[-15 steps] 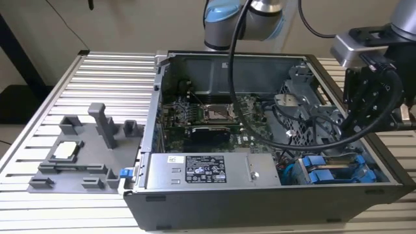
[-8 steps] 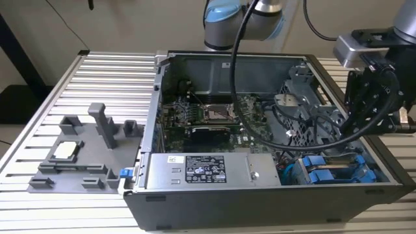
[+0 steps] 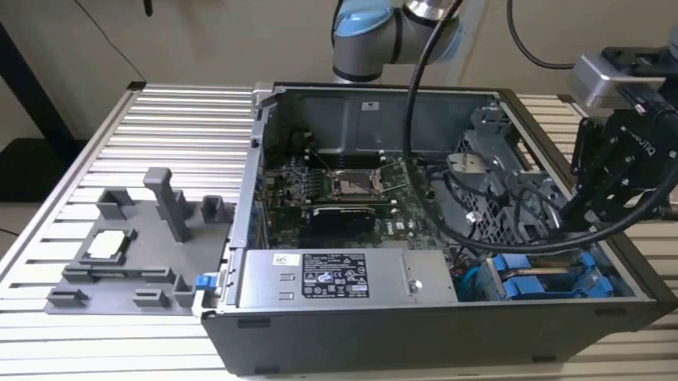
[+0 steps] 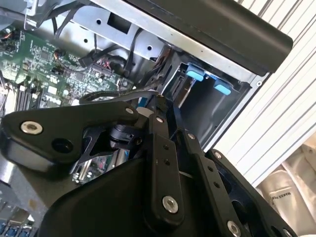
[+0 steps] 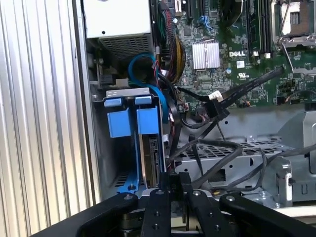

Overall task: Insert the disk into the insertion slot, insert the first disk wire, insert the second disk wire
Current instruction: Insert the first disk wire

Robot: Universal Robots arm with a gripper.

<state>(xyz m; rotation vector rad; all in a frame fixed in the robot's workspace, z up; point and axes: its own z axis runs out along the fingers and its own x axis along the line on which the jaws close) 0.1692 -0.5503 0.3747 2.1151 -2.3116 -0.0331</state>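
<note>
The disk (image 5: 151, 159) stands on edge inside the insertion slot (image 5: 100, 163), its bright blue frame (image 5: 147, 120) beside a second blue frame (image 5: 120, 122). In the exterior view the blue frames (image 3: 541, 275) sit in the drive cage at the case's near corner on that view's right. My gripper (image 5: 173, 177) hangs just above the cage, close to the disk's exposed edge, its fingers slightly apart. Nothing shows between them. It also appears over the case's right side (image 3: 577, 210) and in the second wrist view (image 4: 157, 101), with the blue end tabs (image 4: 195, 75) beyond. Loose black wires (image 5: 217, 159) lie beside the cage.
A silver power-supply box (image 3: 329, 276) fills the case's near side, and the green motherboard (image 3: 339, 190) lies behind it. A blue cable (image 5: 140, 61) loops near the cage. A grey fixture tray (image 3: 127, 246) rests on the ribbed table at the exterior view's left.
</note>
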